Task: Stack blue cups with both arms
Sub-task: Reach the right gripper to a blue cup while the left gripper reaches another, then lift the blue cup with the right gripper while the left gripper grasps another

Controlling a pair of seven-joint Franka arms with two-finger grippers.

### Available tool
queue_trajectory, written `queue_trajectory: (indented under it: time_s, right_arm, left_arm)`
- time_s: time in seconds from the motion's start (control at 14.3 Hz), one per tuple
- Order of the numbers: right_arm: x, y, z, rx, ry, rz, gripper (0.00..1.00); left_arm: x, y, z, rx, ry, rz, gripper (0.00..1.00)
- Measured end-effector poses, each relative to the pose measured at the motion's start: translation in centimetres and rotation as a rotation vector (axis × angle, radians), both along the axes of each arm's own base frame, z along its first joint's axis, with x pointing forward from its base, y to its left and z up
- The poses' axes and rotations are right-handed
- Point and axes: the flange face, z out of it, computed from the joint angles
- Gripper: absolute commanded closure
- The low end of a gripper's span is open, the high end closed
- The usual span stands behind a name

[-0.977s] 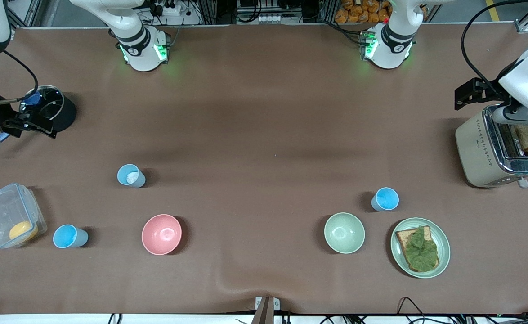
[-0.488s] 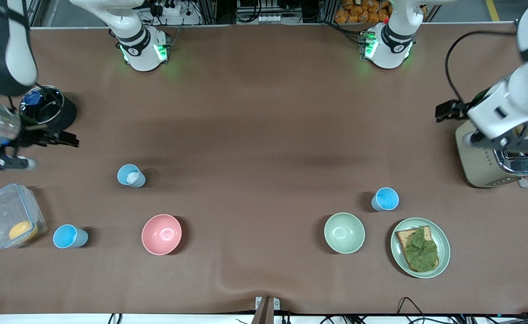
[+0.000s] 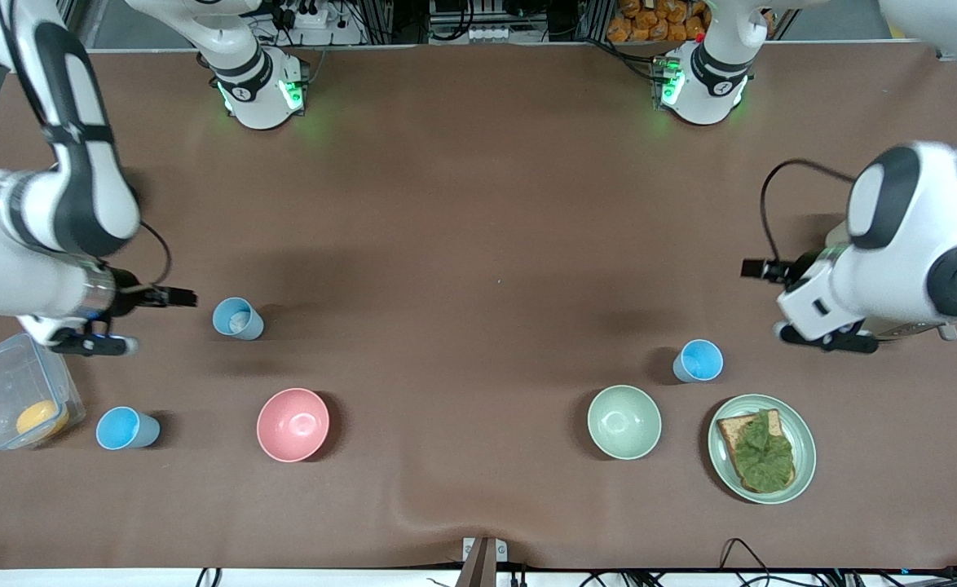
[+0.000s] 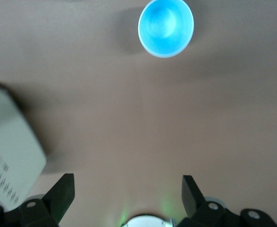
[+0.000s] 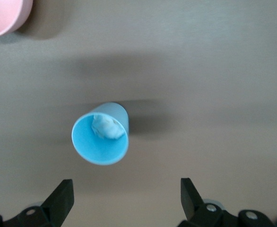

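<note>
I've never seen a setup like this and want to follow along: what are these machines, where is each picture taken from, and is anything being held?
Two white robot arms work at a brown table. One picture looks down from a high camera facing them; the two others come from cameras on the arms' wrists. The left gripper hangs open over a blue cup, by the toaster. The right gripper hangs open over a paler cup. A third cup, two bowls and a plate also sit there. Nothing is held.

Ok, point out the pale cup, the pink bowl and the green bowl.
pale cup (image 3: pixel 237 318), front view, on its whitish inside.
pink bowl (image 3: pixel 293 425), front view, on the middle of its inside.
green bowl (image 3: pixel 624 421), front view, on the middle of its inside.
</note>
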Motion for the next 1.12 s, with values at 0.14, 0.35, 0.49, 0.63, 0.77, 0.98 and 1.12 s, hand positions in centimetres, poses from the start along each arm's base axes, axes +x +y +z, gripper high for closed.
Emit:
queue_trajectory:
  time_s: [0.14,0.35,0.49,0.63,0.77,0.98,1.12]
  right_arm:
    - [-0.1,0.8,-3.1,0.012,-0.011,-0.01,0.0]
    - [-0.5,0.9,-6.5,0.006,-0.002,-0.014,0.04]
    - [-0.6,0.8,-8.2,0.004,0.015,-0.015,0.44]
    - [-0.8,0.8,-9.5,0.003,0.035,-0.015,0.7]
    - [-1.0,0.8,-10.6,0.002,0.05,-0.016,0.99]
    - [-1.1,1.0,-11.0,0.002,0.061,-0.012,1.0]
    - [-1.0,1.2,-10.8,0.004,0.066,-0.009,1.0]
  left_arm:
    - [1.2,-0.3,-4.9,0.015,0.014,-0.012,0.0]
    - [2.4,-0.3,-10.9,0.04,0.012,-0.03,0.0]
    - [3.0,-0.3,-14.3,0.033,-0.001,-0.03,0.0]
    - [3.3,-0.4,-16.6,0.027,-0.011,-0.031,0.0]
    - [3.4,-0.5,-17.5,0.024,-0.018,-0.032,0.0]
    - [3.7,-0.6,-17.9,0.02,-0.031,-0.033,0.0]
    - [3.7,-0.8,-18.2,0.018,-0.034,-0.036,0.0]
